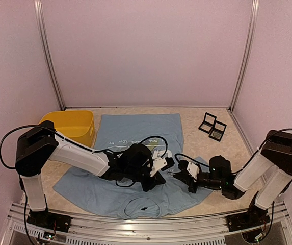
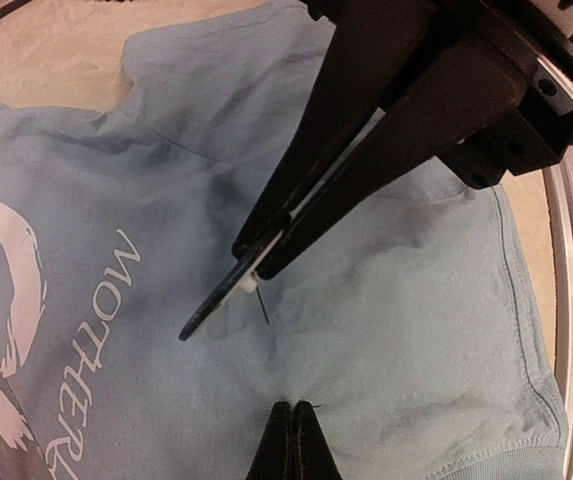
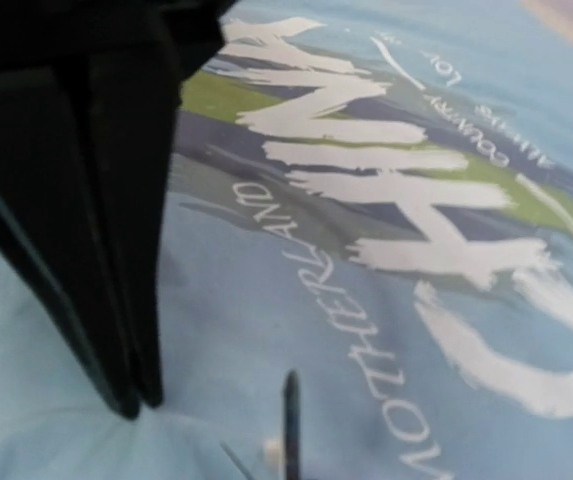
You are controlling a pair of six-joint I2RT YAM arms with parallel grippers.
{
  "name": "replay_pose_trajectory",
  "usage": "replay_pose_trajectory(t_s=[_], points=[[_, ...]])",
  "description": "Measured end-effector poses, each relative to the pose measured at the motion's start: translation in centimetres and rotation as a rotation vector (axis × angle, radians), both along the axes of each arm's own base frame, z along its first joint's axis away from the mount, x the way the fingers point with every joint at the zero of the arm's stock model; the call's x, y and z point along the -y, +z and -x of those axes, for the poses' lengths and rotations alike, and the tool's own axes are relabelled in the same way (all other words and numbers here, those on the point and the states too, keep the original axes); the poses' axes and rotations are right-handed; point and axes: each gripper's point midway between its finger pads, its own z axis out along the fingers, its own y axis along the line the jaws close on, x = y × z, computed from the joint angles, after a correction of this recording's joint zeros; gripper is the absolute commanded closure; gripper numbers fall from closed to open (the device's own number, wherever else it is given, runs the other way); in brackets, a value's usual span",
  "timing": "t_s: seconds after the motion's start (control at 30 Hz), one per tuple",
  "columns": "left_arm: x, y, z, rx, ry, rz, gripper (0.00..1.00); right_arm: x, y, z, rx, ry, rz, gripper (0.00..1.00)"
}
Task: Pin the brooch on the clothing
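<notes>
T-shirt [image 1: 135,127] flat on worktop [image 1: 196,120], collar [image 1: 135,208] at near edge | tub [image 1: 74,125] left of its far end, just beside | one small open box behind its right | left tool [image 2: 291,440] on cloth between print [image 1: 135,140] and collar | right tool [image 2: 256,255] just right, brooch [image 2: 216,300] in tip, pin [image 2: 262,305] seemingly touching cloth

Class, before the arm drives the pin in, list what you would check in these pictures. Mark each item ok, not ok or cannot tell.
1. Brooch held firmly by the right gripper: ok, fingers shut on it.
2. Pin exposed and pointing down toward the cloth: ok.
3. Left gripper shut and pinching the T-shirt: ok, creases converge at its tips.
4. Pin tip lined up with the pinched cloth: not ok, it sits off to one side.
5. Pin already through the cloth: not ok.
6. Brooch's clasp open: cannot tell.
</notes>
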Motion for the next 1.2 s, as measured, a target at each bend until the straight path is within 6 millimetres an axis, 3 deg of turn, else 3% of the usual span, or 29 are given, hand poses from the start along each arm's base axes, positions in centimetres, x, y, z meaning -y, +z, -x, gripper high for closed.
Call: replay_pose_trajectory(t_s=[0.37,0.7,0.73,0.83,0.87,1.1,1.2], points=[[0.0,0.7,0.1,-0.023,-0.014,0.028,1.0,-1.2,-1.8,1.8,0.197,0.074,0.119,1.0],[-0.1,0.8,0.2,-0.051,-0.028,0.039,1.0,-1.3,-0.5,2.8,0.179,0.095,0.057,1.0],[-0.1,0.7,0.3,-0.052,-0.029,0.039,0.98,-1.3,-0.3,2.9,0.173,0.099,0.047,1.0],[-0.2,0.7,0.4,-0.057,-0.032,0.039,0.72,-1.5,-0.1,3.2,0.152,0.11,0.027,1.0],[-0.2,0.6,0.5,-0.061,-0.033,0.038,0.68,-1.5,0.0,3.1,0.145,0.109,0.02,1.0],[-0.7,1.7,0.1,-0.047,-0.038,0.068,0.67,-1.7,0.1,3.9,0.091,0.154,-0.017,1.0],[-1.0,3.0,-0.1,-0.017,-0.048,0.101,0.69,-1.8,0.2,4.0,0.08,0.167,-0.025,1.0]])
